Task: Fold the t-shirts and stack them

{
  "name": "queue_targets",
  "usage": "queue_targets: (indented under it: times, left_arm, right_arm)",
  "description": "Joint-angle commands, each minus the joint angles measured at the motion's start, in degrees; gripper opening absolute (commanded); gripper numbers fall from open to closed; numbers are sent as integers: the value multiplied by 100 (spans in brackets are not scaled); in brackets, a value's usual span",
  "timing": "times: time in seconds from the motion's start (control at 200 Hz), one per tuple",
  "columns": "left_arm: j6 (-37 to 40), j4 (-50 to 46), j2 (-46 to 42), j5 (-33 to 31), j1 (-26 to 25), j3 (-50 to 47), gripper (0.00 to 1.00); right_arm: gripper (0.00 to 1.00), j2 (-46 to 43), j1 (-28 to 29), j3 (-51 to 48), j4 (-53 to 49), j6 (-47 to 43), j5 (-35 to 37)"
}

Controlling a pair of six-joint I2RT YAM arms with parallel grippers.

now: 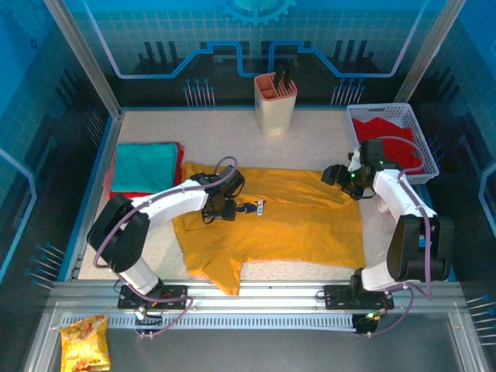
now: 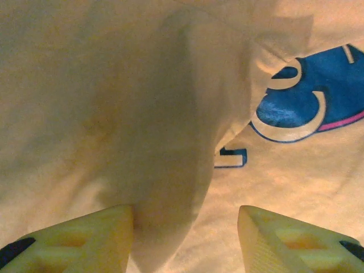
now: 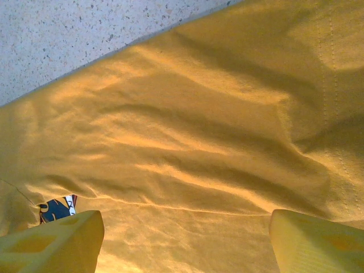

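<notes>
Mustard-yellow t-shirt [image 1: 287,225] lies spread across middle of table [image 1: 310,132], rumpled, one sleeve trailing toward near edge at left. Small dark chest print [image 1: 246,208] sits left of centre on the cloth. Left gripper [image 1: 221,209] is down on the shirt just beside the print. In the left wrist view its fingers [image 2: 85,239] stand apart, with a raised fold of yellow cloth running down between them. The fold is against the left-hand finger and clear of the other, so the jaws are parted and not pinching. The print [image 2: 307,96] shows blue to the far right of that fold. Right gripper [image 1: 335,175] is over the far right corner of the same shirt. In the right wrist view its fingers [image 3: 57,239] are spread wide above wrinkled cloth, with nothing between them. Speckled tabletop shows beyond the shirt's edge. Teal t-shirt [image 1: 143,167] lies folded at far left, resting on a red t-shirt [image 1: 108,182] whose edges show around it. More red cloth [image 1: 391,138] fills the white basket [image 1: 380,108] at far right. A beige holder [image 1: 275,101] stands at far centre. A snack bag [image 1: 85,341] lies off the table at near left.
</notes>
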Motion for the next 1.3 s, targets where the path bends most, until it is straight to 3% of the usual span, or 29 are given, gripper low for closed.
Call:
queue_targets:
  times: [0.0, 0.145, 0.355, 0.54, 0.765, 0.87, 0.936, 1.021, 1.171, 1.296]
  left_arm:
    - [203, -248, 250, -580, -143, 310, 51]
    - [224, -692, 720, -929, -249, 585, 46]
    - [321, -732, 667, -987, -224, 569, 22]
    - [659, -655, 394, 89, 237, 686, 6]
    - [861, -36, 11, 2228, 1546, 283, 5]
    - [852, 136, -47, 2429, 1896, 197, 7]
    - [818, 305, 27, 2713, 2101, 124, 15]
    - [793, 398, 337, 3182, 2364, 124, 18]
    - [865, 438, 691, 3168, 2515, 202, 30]
    - [863, 336, 715, 2534, 2558, 328, 32]
  right_arm:
    - [77, 28, 101, 14, -59, -36, -85]
    - [77, 40, 104, 28, -69, -51, -71]
    - [77, 63, 101, 48, -73, -59, -82]
    - [77, 72, 107, 71, -103, -79, -83]
    - [77, 54, 88, 43, -104, -91, -83]
    - [77, 59, 93, 41, -103, -92, -83]
    - [77, 54, 95, 62, -103, -94, -100]
    - [77, 63, 100, 93, -117, -94, -102]
    - [77, 67, 95, 144, -174, -129, -96]
    - [77, 54, 92, 164, -195, -132, -84]
